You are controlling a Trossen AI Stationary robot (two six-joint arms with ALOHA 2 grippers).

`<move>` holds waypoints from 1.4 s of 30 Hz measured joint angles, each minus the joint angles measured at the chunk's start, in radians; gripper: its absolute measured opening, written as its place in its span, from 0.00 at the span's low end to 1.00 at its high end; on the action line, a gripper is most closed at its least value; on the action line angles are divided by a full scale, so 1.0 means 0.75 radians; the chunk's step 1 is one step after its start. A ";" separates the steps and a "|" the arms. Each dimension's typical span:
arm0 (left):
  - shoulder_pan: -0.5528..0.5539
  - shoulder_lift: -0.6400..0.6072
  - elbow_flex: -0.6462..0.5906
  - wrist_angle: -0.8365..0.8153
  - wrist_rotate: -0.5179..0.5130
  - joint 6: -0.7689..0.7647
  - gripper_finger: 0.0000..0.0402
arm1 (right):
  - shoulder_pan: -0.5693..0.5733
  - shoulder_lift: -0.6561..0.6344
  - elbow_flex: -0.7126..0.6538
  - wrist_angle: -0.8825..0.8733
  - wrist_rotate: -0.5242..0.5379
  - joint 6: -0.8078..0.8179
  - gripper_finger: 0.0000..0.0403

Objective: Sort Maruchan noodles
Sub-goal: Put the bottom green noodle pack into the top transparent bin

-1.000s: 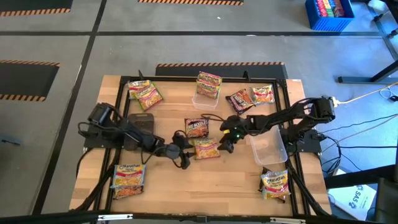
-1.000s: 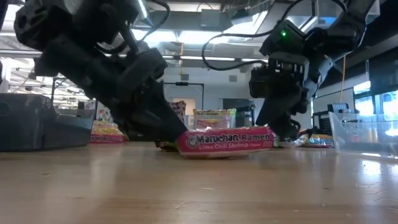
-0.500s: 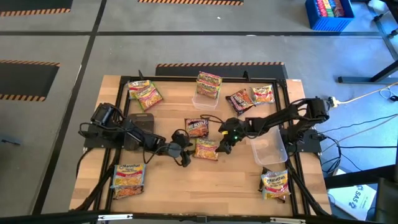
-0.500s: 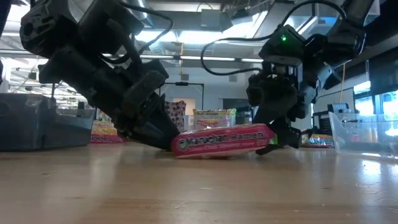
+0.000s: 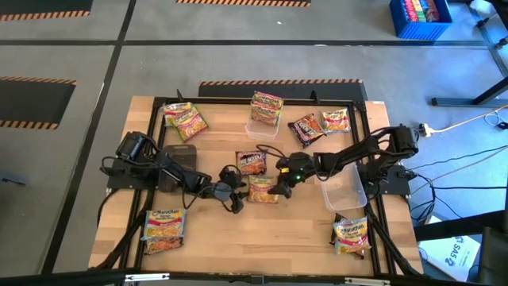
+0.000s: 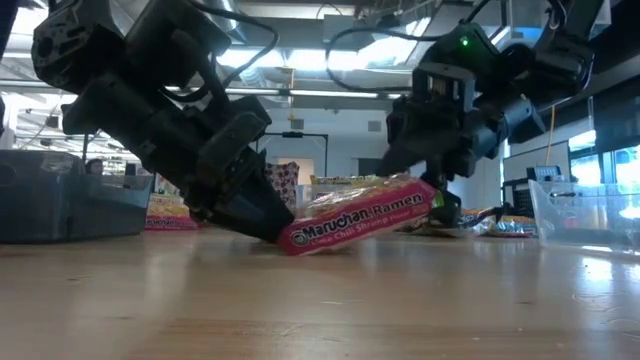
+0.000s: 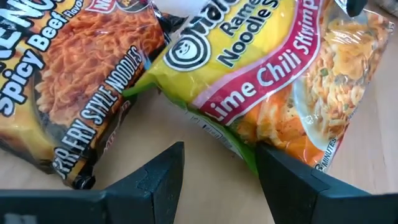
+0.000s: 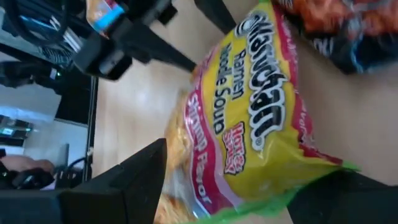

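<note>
A yellow-green and red Lime Chili Shrimp packet (image 5: 263, 190) lies at the table's middle between both grippers. In the low view the packet (image 6: 355, 215) is tilted, with its left end on the table and its right end raised. My left gripper (image 5: 241, 193) is open at the packet's left end. My right gripper (image 5: 279, 187) is open at the raised right end, and the packet (image 8: 249, 124) fills the gap between its fingers. A dark brown Spicy Beef packet (image 5: 252, 163) lies flat just beyond, also seen in the left wrist view (image 7: 68, 93). My left gripper comes low from the table's left, slanting down. The packet's low left edge (image 7: 249, 149) lies against the inner side of one open finger (image 7: 292, 180) and rests on the table there. My right gripper reaches in low from the table's right. The packet's green right edge (image 8: 273, 196) sits between its open fingers (image 8: 124, 180), and that end (image 6: 420, 195) is tipped up off the table. Whether a finger is under it I cannot tell.
Other packets lie near the far left corner (image 5: 186, 119), in a clear tub at the far edge (image 5: 267, 109), at the far right (image 5: 320, 124), near left (image 5: 164, 226) and near right (image 5: 351, 234). A clear tub (image 5: 343, 191) and a dark tray (image 5: 181, 155) flank the middle.
My right gripper has moved toward the table's left, toward my left gripper, with the packet in its open fingers. The packet has slid a little left. Its right end has tipped up while its left end stays on the table against my left gripper.
</note>
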 joint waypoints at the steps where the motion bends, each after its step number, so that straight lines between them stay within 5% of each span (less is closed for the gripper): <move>1: 0.000 0.000 0.000 0.007 0.000 0.000 0.48 | 0.001 0.000 0.000 0.019 0.011 0.000 0.66; 8: 0.000 -0.004 0.001 0.065 -0.001 0.032 0.48 | 0.000 -0.001 0.000 0.038 0.069 -0.037 0.60; 21: -0.002 -0.231 0.001 -0.124 0.091 0.166 0.48 | -0.003 -0.007 0.000 0.028 0.018 -0.238 0.13; 28: -0.001 -0.344 0.000 -0.182 0.093 0.166 0.50 | -0.002 -0.073 -0.001 0.022 0.001 -0.329 0.12; 42: 0.024 -0.409 -0.001 -0.162 0.104 0.067 0.80 | -0.002 -0.238 -0.001 0.035 0.065 -0.531 0.12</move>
